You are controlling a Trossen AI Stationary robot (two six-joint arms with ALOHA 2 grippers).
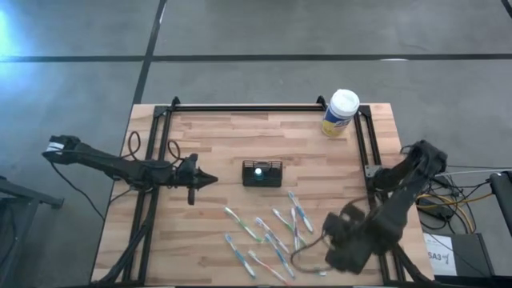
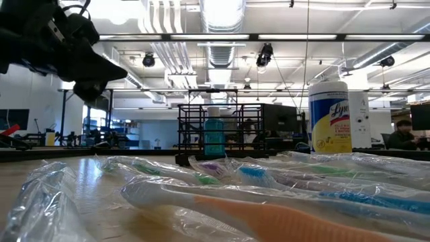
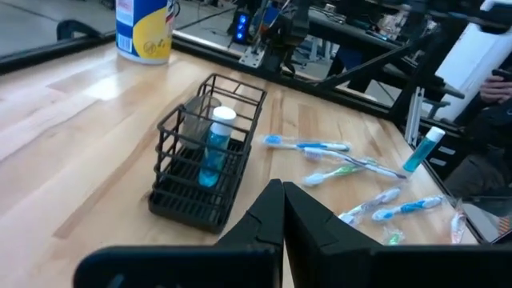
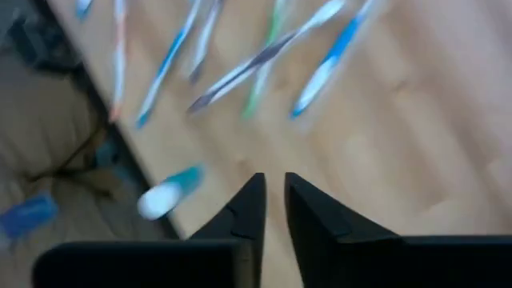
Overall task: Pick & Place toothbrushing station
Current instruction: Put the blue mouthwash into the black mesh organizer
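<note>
Wooden table (image 1: 208,136), butcher-block look. Yellow canister (image 1: 340,114) with white lid parked at the far right corner. Black wire-mesh basket (image 1: 262,174) sitting upright mid-table, blue bottle (image 3: 214,148) standing inside. Left gripper (image 1: 210,180) just left of the basket, clenched on nothing, pointing at it. Right gripper (image 4: 272,210) over the near right edge, fingers parted a crack, nothing between them. Wrapped toothbrushes (image 1: 268,236) scattered along the near side.
</note>
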